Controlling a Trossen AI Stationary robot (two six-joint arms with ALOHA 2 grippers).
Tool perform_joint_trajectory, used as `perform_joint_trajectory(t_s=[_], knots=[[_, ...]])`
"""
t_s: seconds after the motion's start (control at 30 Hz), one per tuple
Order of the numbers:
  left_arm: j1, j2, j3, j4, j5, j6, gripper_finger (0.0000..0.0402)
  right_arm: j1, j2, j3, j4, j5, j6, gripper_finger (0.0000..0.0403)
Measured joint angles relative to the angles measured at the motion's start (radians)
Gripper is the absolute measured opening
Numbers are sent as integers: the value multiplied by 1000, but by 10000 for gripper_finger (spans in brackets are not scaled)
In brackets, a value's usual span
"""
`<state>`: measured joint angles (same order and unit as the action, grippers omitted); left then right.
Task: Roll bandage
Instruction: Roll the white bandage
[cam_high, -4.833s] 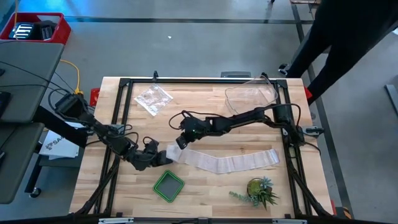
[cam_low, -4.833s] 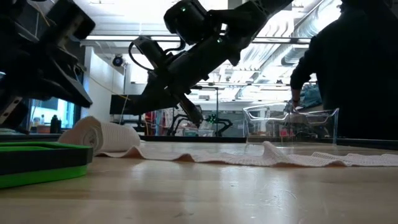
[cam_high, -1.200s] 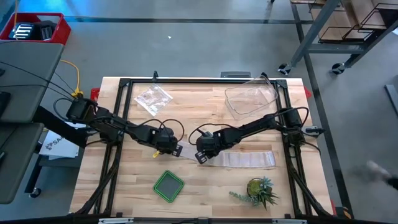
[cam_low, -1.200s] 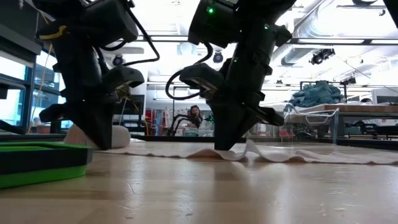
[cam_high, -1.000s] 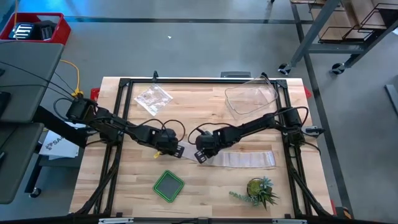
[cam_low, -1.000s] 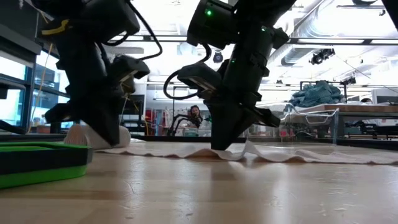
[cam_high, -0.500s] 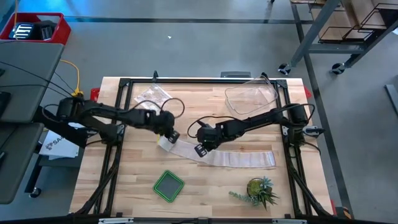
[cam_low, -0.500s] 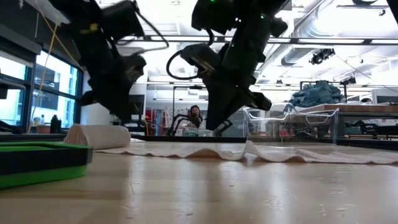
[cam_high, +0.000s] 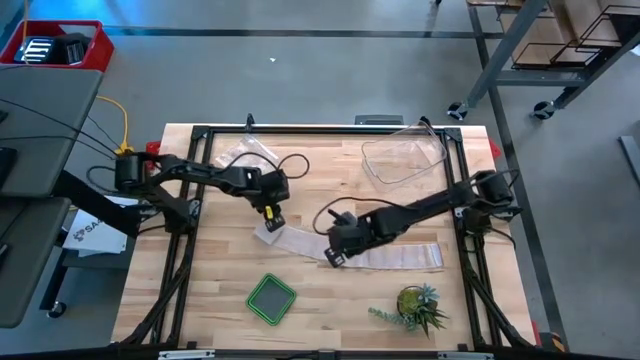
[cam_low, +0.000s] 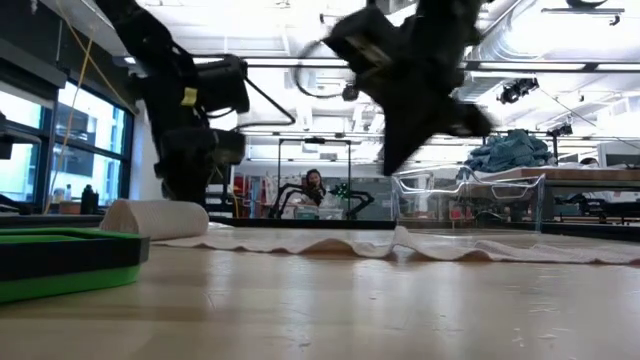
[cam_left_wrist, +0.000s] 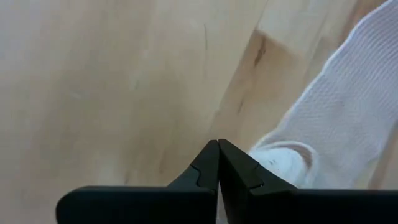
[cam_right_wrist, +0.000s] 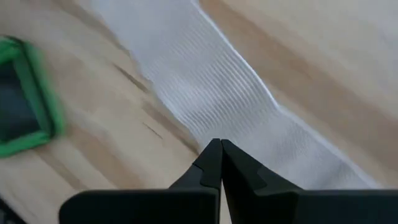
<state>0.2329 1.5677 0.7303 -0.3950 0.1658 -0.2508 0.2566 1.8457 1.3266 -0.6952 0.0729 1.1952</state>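
Observation:
The bandage lies on the wooden table as a small white roll (cam_high: 268, 233) (cam_low: 155, 218) with its loose strip (cam_high: 390, 256) running flat toward the right edge. In the left wrist view the roll's end (cam_left_wrist: 283, 162) shows beside my fingers. My left gripper (cam_high: 270, 214) (cam_left_wrist: 218, 144) is shut and hangs just on the far side of the roll, above the bare wood. My right gripper (cam_high: 335, 256) (cam_right_wrist: 216, 144) is shut and raised above the strip (cam_right_wrist: 217, 87) near its middle, blurred in the low view (cam_low: 400, 150).
A green tray (cam_high: 271, 298) sits near the front edge, also in the right wrist view (cam_right_wrist: 18, 106). A small plant (cam_high: 415, 308) stands at the front right. A clear plastic tub (cam_high: 403, 160) and a crinkly clear bag (cam_high: 245, 158) lie toward the far edge.
My left gripper has left the roll and swung toward the table's far edge while its wrist rolled; it stays shut. My right gripper has lifted off the strip and drifted a little toward the right. The roll and strip have shifted a little.

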Motion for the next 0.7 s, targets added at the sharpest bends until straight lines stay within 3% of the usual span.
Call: perform_joint_trajectory(t_s=[0.3,0.5,0.7], knots=[[-54,21,5,-55,0,-36,0,81,-34,0,-228,-80,194,0],[-78,10,0,-189,18,-140,0,83,-71,-2,-403,-125,179,0],[-127,-15,-26,-205,-14,-224,0,62,-196,-227,-312,-211,195,0]])
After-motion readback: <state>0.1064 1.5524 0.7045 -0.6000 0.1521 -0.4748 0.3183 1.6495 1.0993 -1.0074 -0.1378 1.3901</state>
